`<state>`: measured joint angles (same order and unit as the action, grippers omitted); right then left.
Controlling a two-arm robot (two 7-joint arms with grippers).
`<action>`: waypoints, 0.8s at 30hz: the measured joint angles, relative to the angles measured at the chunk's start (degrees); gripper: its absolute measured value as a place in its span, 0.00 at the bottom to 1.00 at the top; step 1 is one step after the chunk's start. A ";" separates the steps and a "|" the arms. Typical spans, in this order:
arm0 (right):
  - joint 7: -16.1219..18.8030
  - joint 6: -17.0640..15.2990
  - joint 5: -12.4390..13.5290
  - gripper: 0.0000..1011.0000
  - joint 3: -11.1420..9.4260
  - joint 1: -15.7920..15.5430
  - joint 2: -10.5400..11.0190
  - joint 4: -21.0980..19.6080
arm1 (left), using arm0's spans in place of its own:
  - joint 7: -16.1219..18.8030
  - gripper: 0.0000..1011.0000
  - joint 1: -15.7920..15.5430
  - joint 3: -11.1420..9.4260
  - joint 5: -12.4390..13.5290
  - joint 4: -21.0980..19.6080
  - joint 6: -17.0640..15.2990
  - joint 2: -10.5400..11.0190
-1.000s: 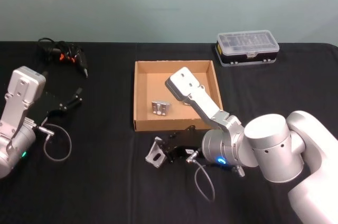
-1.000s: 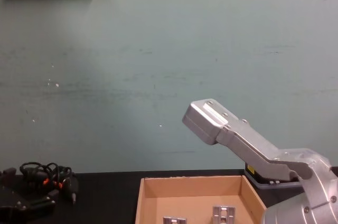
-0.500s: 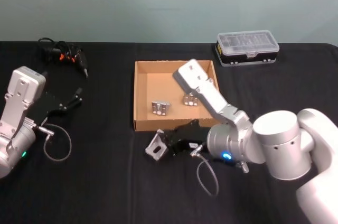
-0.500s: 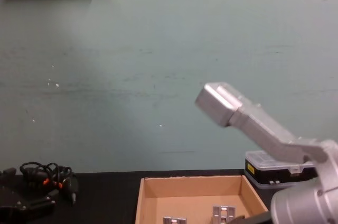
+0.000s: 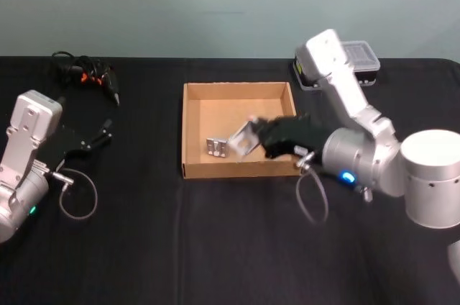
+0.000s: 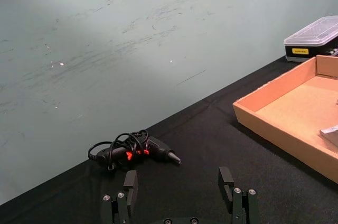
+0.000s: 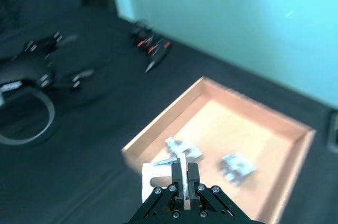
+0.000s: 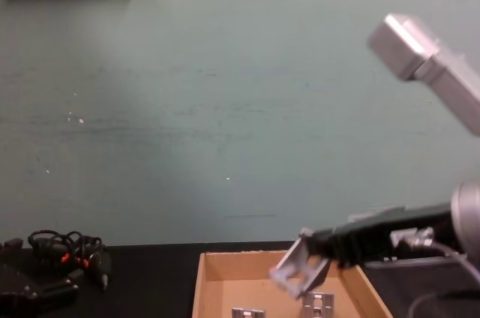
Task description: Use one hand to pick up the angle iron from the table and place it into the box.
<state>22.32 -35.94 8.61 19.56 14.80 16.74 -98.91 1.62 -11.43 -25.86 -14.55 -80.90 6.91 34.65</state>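
Observation:
My right gripper [image 5: 256, 139] is shut on a silver angle iron [image 5: 243, 138] and holds it in the air over the brown cardboard box [image 5: 237, 88]. From the chest the held angle iron [image 8: 294, 271] hangs above the box [image 8: 270, 256], with the right gripper [image 8: 318, 244] just behind it. In the right wrist view the right gripper [image 7: 186, 174] pinches the angle iron [image 7: 158, 175] above the box's near wall [image 7: 158, 129]. Two more angle irons [image 7: 182, 147] [image 7: 237, 165] lie on the box floor. My left gripper [image 6: 179, 187] is open and idle at the left of the table [image 5: 144, 247].
A clear-lidded plastic case [image 5: 359, 57] stands behind the box at the right, partly covered by my right arm. A black tool with red marks and coiled cable [image 5: 90, 75] lies at the far left. A loop of cable [image 5: 75, 197] hangs by my left arm.
My right gripper has lifted the angle iron off the table in front of the box and carried it up and over the box. The left arm has not moved.

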 joint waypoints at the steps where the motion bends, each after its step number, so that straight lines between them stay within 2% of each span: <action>1: -0.38 0.43 0.05 0.06 -0.36 0.03 -0.02 -0.05 | 0.00 0.99 0.00 0.00 0.00 0.00 0.00 0.00; 6: -3.09 3.17 0.44 0.06 -1.82 0.91 -0.93 0.93 | 0.00 0.99 0.00 0.00 0.00 0.00 0.00 0.00; 12: -5.05 5.47 0.17 0.06 -1.64 3.12 -2.73 4.76 | 0.00 0.99 0.00 0.00 0.00 0.00 0.00 0.00; 19: -6.02 7.06 -1.75 0.06 0.76 7.38 -5.33 11.42 | 0.00 0.99 0.00 0.00 0.00 0.00 0.00 0.00; 24: -6.60 8.34 -4.20 0.06 3.05 10.97 -7.61 17.38 | 0.00 0.99 0.00 0.00 0.00 0.00 0.00 0.00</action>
<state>15.72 -27.60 4.41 22.62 25.77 9.13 -81.52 1.62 -11.43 -25.86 -14.55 -80.90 6.91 34.65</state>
